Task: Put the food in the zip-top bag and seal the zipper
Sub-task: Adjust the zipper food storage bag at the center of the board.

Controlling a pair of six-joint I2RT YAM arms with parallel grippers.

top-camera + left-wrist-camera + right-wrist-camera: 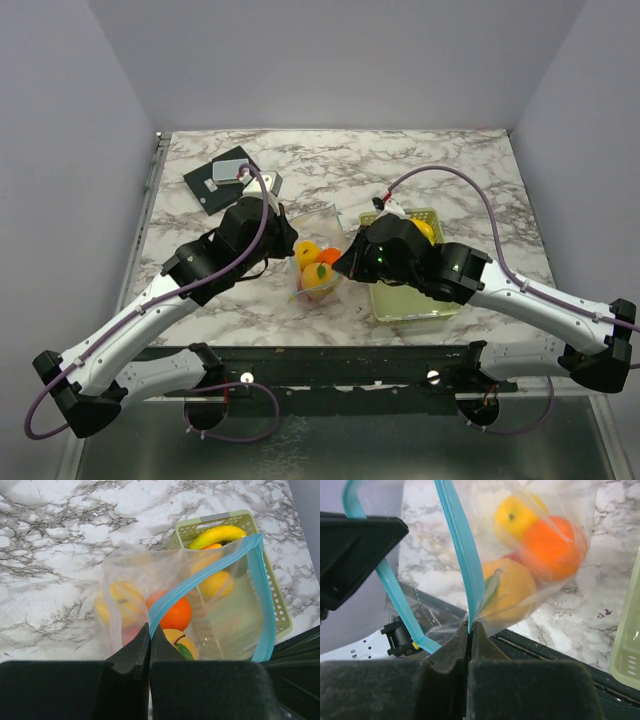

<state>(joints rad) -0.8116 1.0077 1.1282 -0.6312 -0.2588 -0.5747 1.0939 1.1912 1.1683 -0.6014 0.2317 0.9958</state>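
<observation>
Above marble table [450, 160], left claw [149, 632], right claw [470, 626] both clamped on zipper [462, 555], basket [280, 605] beside, dark box [218, 180] behind.

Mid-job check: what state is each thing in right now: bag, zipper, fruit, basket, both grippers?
zip-top bag: held at its mouth by both grippers.
zipper: unsealed, its two strips apart.
orange ball: inside the bag, with yellow pieces.
banana: in the basket.
basket: on the table, not empty.
left gripper: shut on the zipper.
right gripper: shut on the zipper.
</observation>
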